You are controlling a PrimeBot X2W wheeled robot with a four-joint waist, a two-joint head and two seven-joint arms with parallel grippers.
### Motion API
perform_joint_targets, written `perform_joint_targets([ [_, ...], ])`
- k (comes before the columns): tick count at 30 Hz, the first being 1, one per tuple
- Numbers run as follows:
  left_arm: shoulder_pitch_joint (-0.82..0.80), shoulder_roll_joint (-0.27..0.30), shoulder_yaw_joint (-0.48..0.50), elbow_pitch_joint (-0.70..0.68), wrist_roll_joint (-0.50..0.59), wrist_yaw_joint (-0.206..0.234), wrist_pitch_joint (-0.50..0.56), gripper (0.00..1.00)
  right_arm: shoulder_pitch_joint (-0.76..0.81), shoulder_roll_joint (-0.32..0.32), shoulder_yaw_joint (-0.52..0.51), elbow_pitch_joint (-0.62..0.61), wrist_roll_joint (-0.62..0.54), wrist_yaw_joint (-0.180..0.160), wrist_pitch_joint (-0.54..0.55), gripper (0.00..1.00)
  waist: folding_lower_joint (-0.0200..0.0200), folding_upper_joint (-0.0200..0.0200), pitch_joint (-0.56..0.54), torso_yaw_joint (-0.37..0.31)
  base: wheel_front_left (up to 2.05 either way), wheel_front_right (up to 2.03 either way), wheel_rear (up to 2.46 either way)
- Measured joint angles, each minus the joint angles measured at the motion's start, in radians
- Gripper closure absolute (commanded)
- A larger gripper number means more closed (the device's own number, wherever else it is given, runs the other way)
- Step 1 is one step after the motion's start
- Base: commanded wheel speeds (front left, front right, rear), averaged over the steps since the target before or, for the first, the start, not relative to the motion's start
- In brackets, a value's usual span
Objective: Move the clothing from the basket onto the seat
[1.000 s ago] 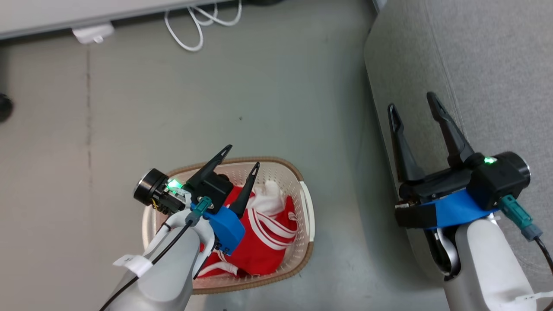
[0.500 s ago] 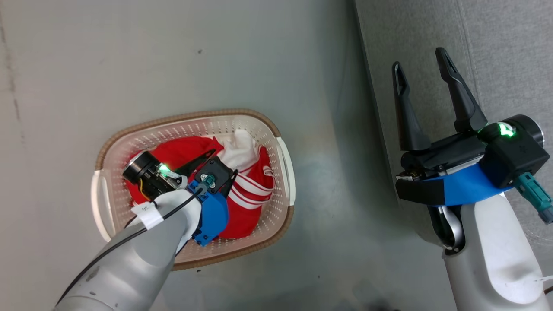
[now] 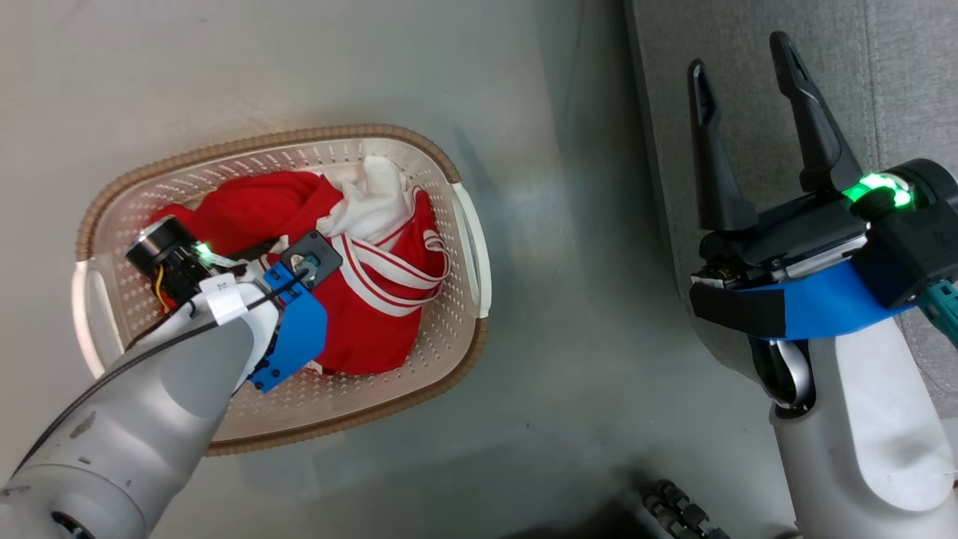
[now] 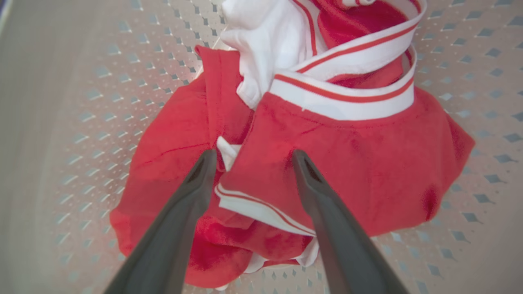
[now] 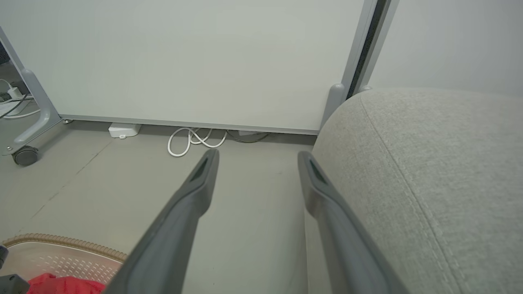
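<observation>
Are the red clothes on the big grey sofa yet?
No, the clothing lies bunched inside the basket, apart from the seat.

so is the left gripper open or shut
Open: on the left gripper the jaws stand well apart over the clothing in the basket, not closed on it.

Head cam looks straight down: basket (image 3: 441, 322) left, seat (image 3: 898, 75) right. Left wrist cam is close up inside that basket; right wrist cam looks low across the floor (image 5: 102, 179), sharing seat and basket rim
</observation>
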Motion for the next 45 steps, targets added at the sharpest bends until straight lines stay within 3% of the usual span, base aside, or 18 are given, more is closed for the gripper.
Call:
perform_joint_targets([
  [9,-0.036,0.056,-0.009,-0.044,-0.004,0.0,0.095,0.0,-0.011,0.0,-0.005,-0.024,0.007,0.0,0.0,0.0,0.0,0.0001,0.09,-0.021,0.0,0.0,0.0],
  [20,-0.05,0.044,-0.009,-0.068,-0.03,0.0,0.216,0.0,-0.027,0.0,-0.005,-0.042,0.007,0.0,0.0,0.0,-0.0001,0.0,0.154,-0.003,0.0,0.0,0.0],
  [21,-0.05,0.044,-0.009,-0.068,-0.031,0.0,0.232,0.16,-0.027,0.0,-0.005,-0.042,0.006,0.0,0.0,0.0,-0.0001,0.0001,0.156,-0.001,0.0,0.0,0.0],
  [23,-0.05,0.044,-0.009,-0.072,-0.028,0.0,0.246,1.0,-0.029,0.0,-0.005,-0.044,0.005,0.0,0.0,0.0,0.0,0.0001,0.159,0.001,0.0,0.0,0.0],
  [30,-0.039,0.046,-0.009,-0.099,-0.017,0.0,0.241,1.0,-0.03,0.0,-0.006,-0.053,-0.001,0.0,0.0,0.0,-0.0001,0.0001,0.151,0.004,0.0,0.0,0.0],
  [45,0.007,-0.021,-0.01,-0.144,-0.064,0.0,0.059,1.0,-0.012,0.0,-0.014,-0.023,-0.028,0.0,0.0,0.0,-0.0002,0.0001,0.01,0.044,0.0,0.0,0.0],
])
